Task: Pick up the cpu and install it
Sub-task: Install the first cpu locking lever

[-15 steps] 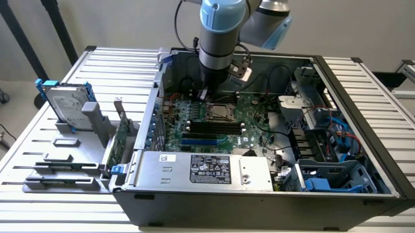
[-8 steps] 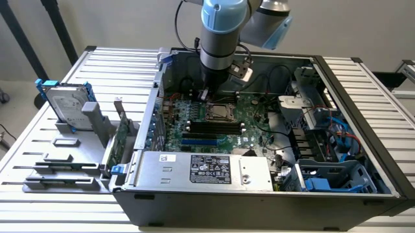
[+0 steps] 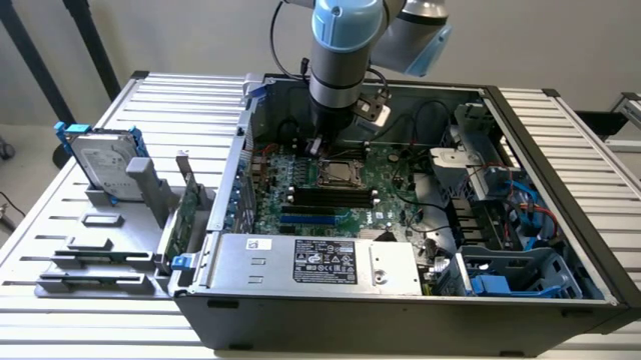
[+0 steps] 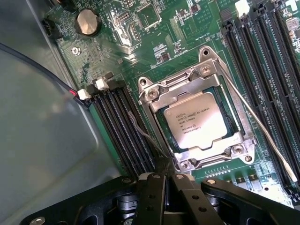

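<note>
Grey steel tower case (image 3: 401, 322) lying on its side with the panel off, parked on the slatted metal table (image 3: 180, 97). Here's what we've got inside it. The green motherboard (image 3: 300, 195) fills the floor of the case. The big grey metal box with a black label (image 3: 240, 266) sits along the near edge. A blue plastic drive cage (image 3: 501, 281) is tucked into the corner at the exterior view's right.

The cpu (image 3: 338, 174), a small flat square chip with a dull silver top, is sitting in the socket on the board. From the wrist camera we can see it (image 4: 202, 123) lying flat inside the silver metal socket frame (image 4: 154, 91), printed side up. A thin metal lever rod (image 4: 262, 131) runs along one side of the frame, and rows of long black memory slots (image 4: 122, 126) flank the socket on both sides. A round silver coin battery (image 4: 88, 22) sits further off on the board.

The black gripper (image 3: 318, 148) hangs over the board just beside the socket. Its fingers (image 4: 150, 187) are clenched together with nothing between them, and they aren't touching the chip.

Outside the case, at the exterior view's left, a grey plastic rack (image 3: 100, 262) holds the silver hard drive with blue side rails (image 3: 103, 161) upright. A green expansion card (image 3: 185, 217) stands on edge next to the case wall.
</note>
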Robot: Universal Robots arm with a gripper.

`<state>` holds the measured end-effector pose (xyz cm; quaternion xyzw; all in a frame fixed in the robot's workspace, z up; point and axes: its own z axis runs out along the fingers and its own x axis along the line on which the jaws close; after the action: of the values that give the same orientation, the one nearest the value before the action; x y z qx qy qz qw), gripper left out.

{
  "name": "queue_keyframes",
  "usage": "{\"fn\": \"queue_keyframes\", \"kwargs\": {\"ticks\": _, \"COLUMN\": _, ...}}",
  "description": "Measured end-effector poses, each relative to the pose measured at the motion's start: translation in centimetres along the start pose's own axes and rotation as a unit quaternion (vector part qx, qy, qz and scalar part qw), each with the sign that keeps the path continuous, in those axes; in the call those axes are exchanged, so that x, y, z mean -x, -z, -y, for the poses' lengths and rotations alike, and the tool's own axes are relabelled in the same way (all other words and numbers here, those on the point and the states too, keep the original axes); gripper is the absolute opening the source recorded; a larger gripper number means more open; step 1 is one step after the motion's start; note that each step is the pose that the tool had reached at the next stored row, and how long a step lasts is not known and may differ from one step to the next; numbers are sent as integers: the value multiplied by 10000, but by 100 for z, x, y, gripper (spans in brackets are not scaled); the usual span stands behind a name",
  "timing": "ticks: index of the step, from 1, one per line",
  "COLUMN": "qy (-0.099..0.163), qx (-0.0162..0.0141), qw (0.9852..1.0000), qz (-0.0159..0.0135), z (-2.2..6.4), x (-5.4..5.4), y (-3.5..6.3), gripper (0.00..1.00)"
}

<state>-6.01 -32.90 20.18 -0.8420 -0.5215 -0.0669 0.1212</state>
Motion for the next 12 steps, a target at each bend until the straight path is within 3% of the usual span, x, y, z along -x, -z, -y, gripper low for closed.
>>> {"fn": "queue_keyframes", "kwargs": {"ticks": 12, "qy": -7, "qx": -19, "qw": 10000, "qz": 9, "z": -3, "x": -24, "y": -5, "gripper": 11}}
